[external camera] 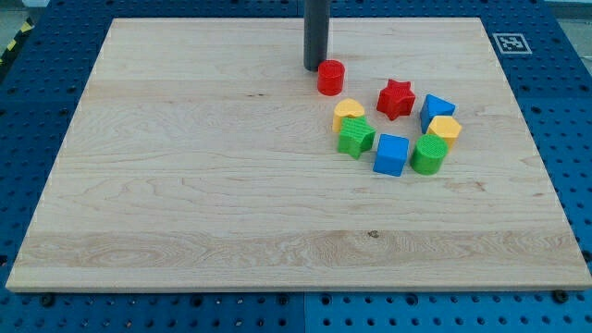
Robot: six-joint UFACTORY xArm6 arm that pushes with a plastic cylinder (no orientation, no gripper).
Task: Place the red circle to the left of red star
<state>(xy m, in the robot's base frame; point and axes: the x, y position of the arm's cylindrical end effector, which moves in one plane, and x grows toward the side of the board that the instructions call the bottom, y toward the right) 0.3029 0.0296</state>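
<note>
While the wooden worktop [185,185] fills the frame, my tip [315,67], a bare rod with no hand to open or close, touches the red circle [330,77] upper centre. It sits upper-left of the red star [396,98]; next, I judge, a nudge downward.

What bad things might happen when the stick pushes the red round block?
1. My tip sits at the red circle's upper-left edge, off-centre. A push from there could make the round block slip sideways off the tip.
2. The yellow block lies just below the red circle. A downward push might knock it, and the green block next to it.
3. Pushing too far right could bump the red star out of place.
</note>
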